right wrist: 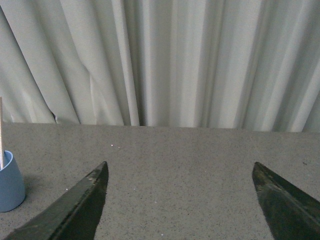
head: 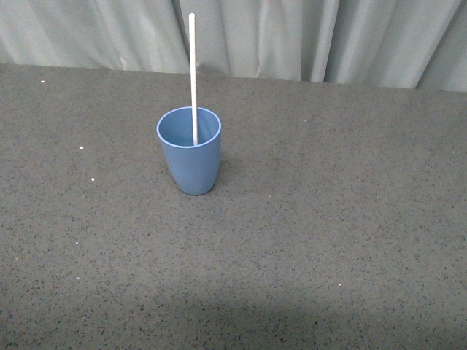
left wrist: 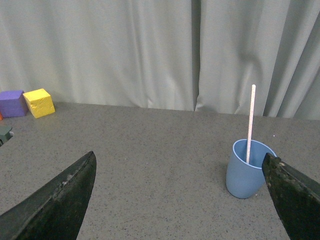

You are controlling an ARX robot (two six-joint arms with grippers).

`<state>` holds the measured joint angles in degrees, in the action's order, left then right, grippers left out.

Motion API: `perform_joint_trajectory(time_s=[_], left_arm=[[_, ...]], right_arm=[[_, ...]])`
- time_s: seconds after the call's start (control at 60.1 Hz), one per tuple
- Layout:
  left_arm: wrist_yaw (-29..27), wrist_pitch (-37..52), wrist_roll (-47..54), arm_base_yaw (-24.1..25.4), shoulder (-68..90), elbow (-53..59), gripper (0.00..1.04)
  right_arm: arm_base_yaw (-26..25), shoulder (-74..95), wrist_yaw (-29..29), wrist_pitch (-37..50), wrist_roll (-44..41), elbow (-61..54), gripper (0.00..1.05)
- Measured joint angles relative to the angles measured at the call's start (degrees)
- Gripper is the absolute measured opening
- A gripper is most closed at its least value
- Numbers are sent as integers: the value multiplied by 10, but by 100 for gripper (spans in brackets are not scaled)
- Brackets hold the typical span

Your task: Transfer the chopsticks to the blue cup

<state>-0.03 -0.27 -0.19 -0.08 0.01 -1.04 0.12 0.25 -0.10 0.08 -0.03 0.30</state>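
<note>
Chopsticks upright in blue cup, prob. leaning on rim; both grippers spread, empty.

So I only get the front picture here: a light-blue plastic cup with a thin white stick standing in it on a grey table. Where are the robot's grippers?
Observer: Neither shows in front, but the left wrist view shows the left gripper open, with nothing between its dark fingers.
Operator: And the other one?
Observer: The right gripper is open and empty too, with the light-blue plastic cup off to one side of it.
Operator: Anything else on the table?
Observer: Yes, the left wrist view shows a yellow foam cube beside a purple cube near the curtain, far from the cup and its thin off-white stick.
</note>
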Motion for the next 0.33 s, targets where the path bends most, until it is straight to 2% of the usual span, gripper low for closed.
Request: perform_joint_trajectory(time_s=[0.033,0.067,0.116,0.333], left_arm=[[0,0,0,0,0,0,98],[0,0,0,0,0,0,98],[0,0,0,0,0,0,98],[0,0,0,0,0,0,98]], right_arm=[[0,0,0,0,0,0,96],[0,0,0,0,1,0,97],[0,0,0,0,0,0,95],[0,0,0,0,0,0,95]])
